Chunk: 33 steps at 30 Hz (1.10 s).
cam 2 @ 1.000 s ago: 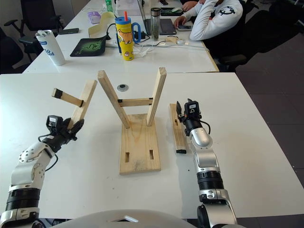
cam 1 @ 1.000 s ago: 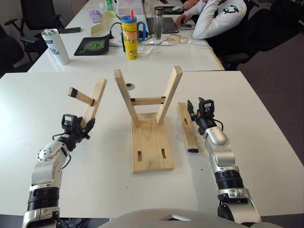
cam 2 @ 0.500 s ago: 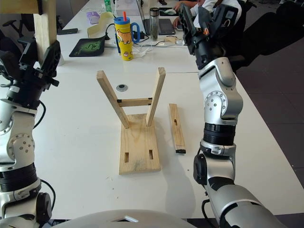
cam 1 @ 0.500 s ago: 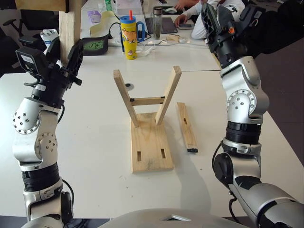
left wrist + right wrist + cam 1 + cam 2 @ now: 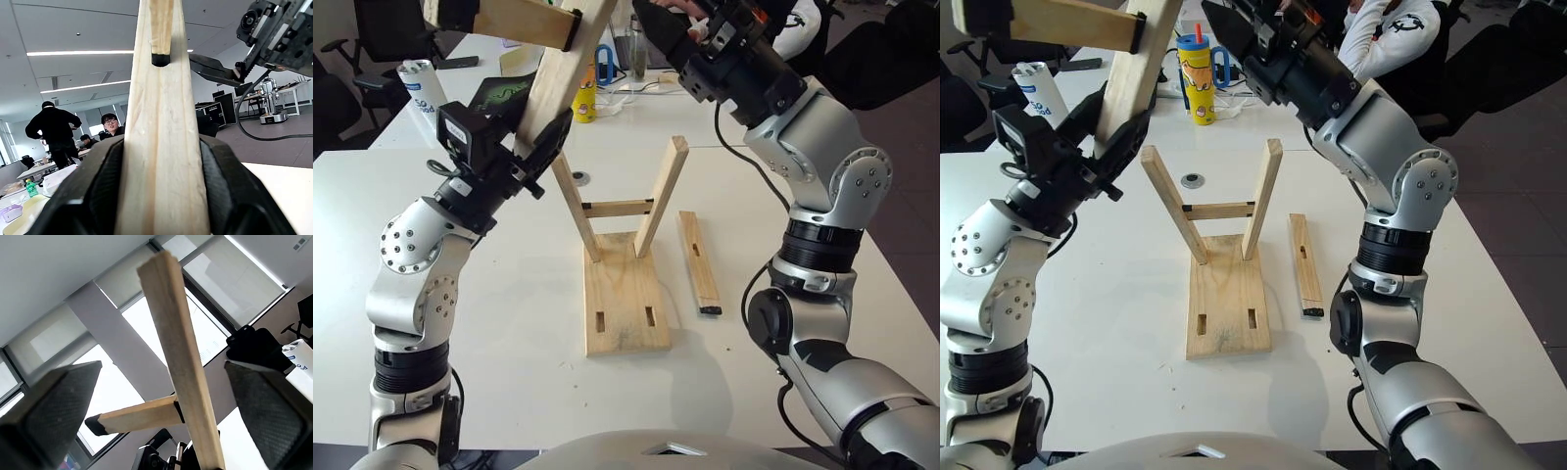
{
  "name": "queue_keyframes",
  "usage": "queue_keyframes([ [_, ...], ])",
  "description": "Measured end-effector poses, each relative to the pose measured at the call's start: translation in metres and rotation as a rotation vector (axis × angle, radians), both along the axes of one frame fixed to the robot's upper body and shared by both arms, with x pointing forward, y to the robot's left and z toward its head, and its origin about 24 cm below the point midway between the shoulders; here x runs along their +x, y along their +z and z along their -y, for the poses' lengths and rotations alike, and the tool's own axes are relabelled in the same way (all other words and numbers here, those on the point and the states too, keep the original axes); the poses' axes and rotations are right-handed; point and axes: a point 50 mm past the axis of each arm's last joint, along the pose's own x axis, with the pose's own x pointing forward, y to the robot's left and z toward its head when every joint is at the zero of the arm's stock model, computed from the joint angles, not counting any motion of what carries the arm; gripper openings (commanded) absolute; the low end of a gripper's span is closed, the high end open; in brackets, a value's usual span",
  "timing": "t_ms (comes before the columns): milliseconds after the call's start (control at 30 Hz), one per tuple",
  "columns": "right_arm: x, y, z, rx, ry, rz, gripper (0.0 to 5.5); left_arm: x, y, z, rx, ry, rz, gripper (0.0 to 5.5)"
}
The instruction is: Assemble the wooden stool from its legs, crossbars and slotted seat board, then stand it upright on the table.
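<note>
Jutting from left pincer [image 5: 541,137]: leg [image 5: 576,49]

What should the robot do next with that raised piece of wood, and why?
Probably bring the open right hand onto the leg with crossbar and close it: the left hand grips only its lower end, and the right hand hovers beside its top.

Flat seat board [image 5: 626,313] bearing leg pair [image 5: 664,191], loose leg [image 5: 697,259] beside, raised leg [image 5: 570,67]

pale wood leg [image 5: 563,73], black-tipped crossbar [image 5: 524,22], white table [image 5: 509,323]
</note>
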Motion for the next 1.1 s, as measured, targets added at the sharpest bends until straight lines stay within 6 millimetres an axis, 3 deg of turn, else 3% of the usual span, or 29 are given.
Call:
queue_keyframes([
  [167, 0.001, -0.001, -0.004, -0.013, -0.008, -0.023, 4.64, 0.0, -0.008, 0.013, 0.052, -0.061, -0.027, 2.05],
  [433, 0.008, 0.001, 0.002, 0.011, -0.103, -0.027, 4.64, 0.003, -0.011, 0.013, 0.089, -0.036, -0.03, 2.05],
  [1100, 0.015, -0.003, 0.006, -0.015, -0.151, -0.048, 1.44, 0.003, -0.011, 0.011, 0.147, 0.007, 0.029, 2.05],
])
